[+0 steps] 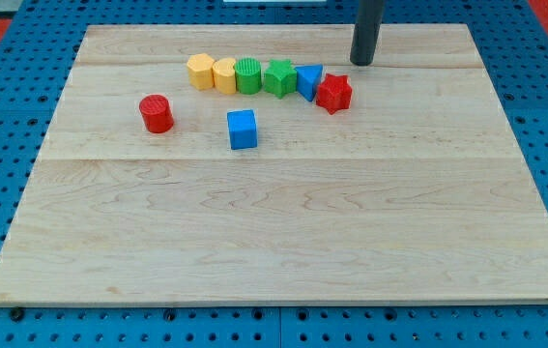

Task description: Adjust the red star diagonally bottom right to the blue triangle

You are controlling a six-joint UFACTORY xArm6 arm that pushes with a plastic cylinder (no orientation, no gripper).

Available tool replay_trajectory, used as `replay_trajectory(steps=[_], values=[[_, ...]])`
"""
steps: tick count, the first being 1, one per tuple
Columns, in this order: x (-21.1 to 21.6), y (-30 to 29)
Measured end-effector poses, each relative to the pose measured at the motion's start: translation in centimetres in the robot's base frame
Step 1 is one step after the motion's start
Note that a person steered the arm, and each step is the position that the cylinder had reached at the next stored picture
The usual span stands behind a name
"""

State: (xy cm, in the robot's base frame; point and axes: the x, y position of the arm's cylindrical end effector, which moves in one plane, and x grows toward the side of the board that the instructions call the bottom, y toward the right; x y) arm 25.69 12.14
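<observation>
On the view's left part of the wooden board (283,251), a red cylinder (157,113) stands apart from the rest. A blue cube (243,129) sits to its right, also alone, below the row.

Along the upper part of the board runs a close row, left to right: an orange block (200,72), a yellow block (224,74), a green cylinder (248,75), a green star (278,77), then the blue triangle (308,81). Neighbours in this row appear to touch or nearly touch.

The red star (333,93) lies just right of and slightly below the blue triangle, touching it or very nearly so. It already sits roughly at the triangle's bottom right; only a small correction looks necessary.

My tip (361,62) rests at the view's upper right of the red star, near it but apart. The rod ends bare and holds nothing; no block touches it. From my tip, the red star lies down and to the view's left. The star has no marked long axis.

A push from the present side would drive the star toward the triangle and the row. Moving it further down and right would call for an approach from the star's upper left, where the triangle leaves little room.

Open board lies below and to the right of the star. The board's top edge is near my tip.
</observation>
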Motion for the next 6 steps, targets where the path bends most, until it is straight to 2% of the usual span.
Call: replay_trajectory(steps=[3, 6], values=[[-3.3, -6.5], [0.9, -7.6]])
